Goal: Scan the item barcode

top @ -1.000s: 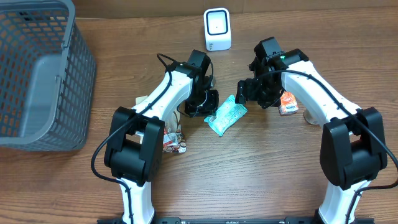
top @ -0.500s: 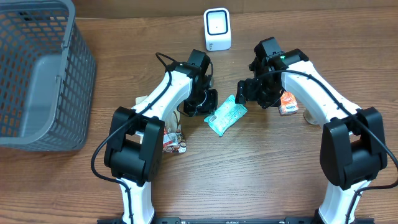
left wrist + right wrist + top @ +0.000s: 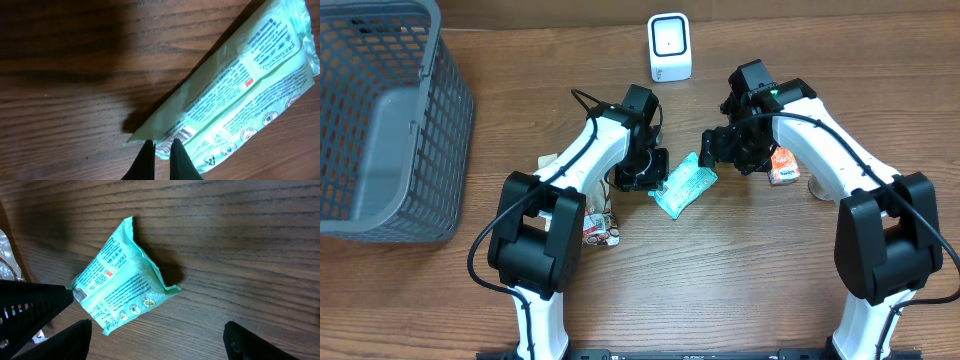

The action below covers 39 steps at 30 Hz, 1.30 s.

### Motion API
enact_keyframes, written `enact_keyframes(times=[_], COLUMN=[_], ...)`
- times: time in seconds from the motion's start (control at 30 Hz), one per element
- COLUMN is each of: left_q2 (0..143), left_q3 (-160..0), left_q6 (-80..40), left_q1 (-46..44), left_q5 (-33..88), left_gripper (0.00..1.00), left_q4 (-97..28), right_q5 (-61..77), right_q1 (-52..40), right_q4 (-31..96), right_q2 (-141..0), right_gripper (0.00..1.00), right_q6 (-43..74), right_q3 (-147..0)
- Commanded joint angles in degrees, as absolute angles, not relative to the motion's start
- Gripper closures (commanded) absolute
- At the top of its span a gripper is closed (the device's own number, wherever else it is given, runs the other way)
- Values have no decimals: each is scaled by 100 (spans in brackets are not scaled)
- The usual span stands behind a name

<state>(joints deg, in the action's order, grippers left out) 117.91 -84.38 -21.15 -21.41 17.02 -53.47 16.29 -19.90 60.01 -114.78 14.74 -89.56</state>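
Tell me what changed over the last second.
The left claw, shut just over the end of the green packet, edged slightly back toward its own base. The packet itself, the open right claw, the scanner and the basket stayed put.

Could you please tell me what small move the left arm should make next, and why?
Probably a slight lift: the left gripper, jaws shut, is just over the edge of the green packet, which lies on the table, while the white scanner stands farther back.
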Motion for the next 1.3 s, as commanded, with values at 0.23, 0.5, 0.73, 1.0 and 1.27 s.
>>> enact_keyframes(times=[0.23,0.5,0.73,1.0,1.27], left_q2=[11769,11775,11782,11784,11784], left_q3=[-8586,-8586,-8517,-8254,-8047], left_q6=[-2512,-2849,-2858,-2858,-2888], left_q1=[-2329,-2443,-2443,-2445,-2447], left_q5=[1575,1059,1007,1011,1009], left_gripper=[96,96,96,96,96], left_q4=[-5415,-5260,-5203,-5009,-4823], right_q5=[1662,1660,1662,1660,1662], right_q1=[-1975,-1975,-1975,-1975,-1975], right_q4=[5983,5990,5990,5990,5955], right_q2=[-11515,-11515,-11515,-11515,-11515], right_gripper=[14,14,14,14,14], right_q6=[1459,1459,1457,1459,1459], right_q3=[-9006,-9006,-9006,-9006,-8952])
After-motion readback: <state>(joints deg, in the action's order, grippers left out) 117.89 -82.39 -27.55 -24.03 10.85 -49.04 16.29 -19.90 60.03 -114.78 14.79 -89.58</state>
